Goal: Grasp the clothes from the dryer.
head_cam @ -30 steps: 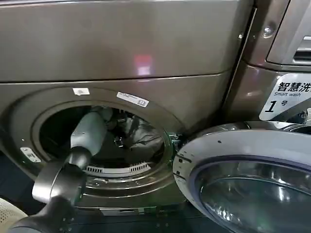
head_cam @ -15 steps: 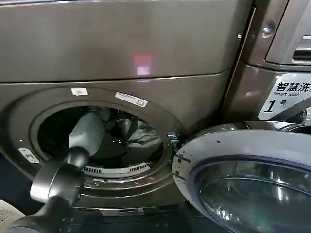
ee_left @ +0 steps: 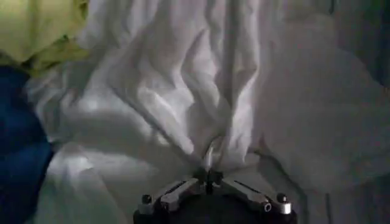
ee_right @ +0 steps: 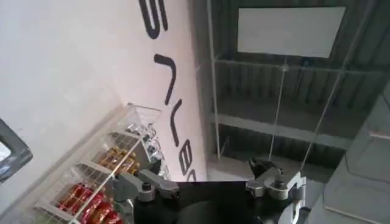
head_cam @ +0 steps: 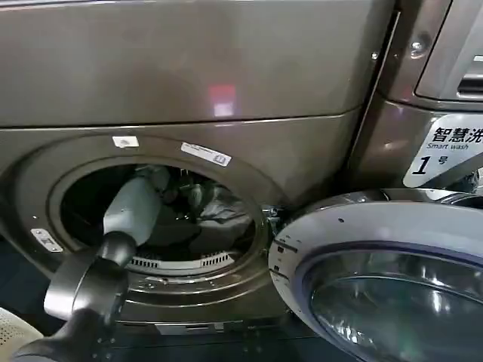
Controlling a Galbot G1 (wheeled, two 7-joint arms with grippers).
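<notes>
Inside the round porthole of the dryer (head_cam: pixel 189 83), the left arm reaches deep into the drum, its grey forearm slanting in from below the opening. At its far end the left pincer (ee_left: pixel 210 163) is clenched on a fold of the clothes (ee_left: pixel 183 91), its linkages drawn together at a point where the pale fabric bunches and rises in long creases away from it. The heap lies at the back of the drum; a yellow-green piece (ee_left: pixel 36 27) and a navy piece (ee_left: pixel 18 140) sit beside the white cloth. The dryer's door (head_cam: pixel 392 279) hangs swung aside of the porthole. The right pincer (ee_right: pixel 207 182) is parked away from the dryer, spread apart and gripping nothing.
</notes>
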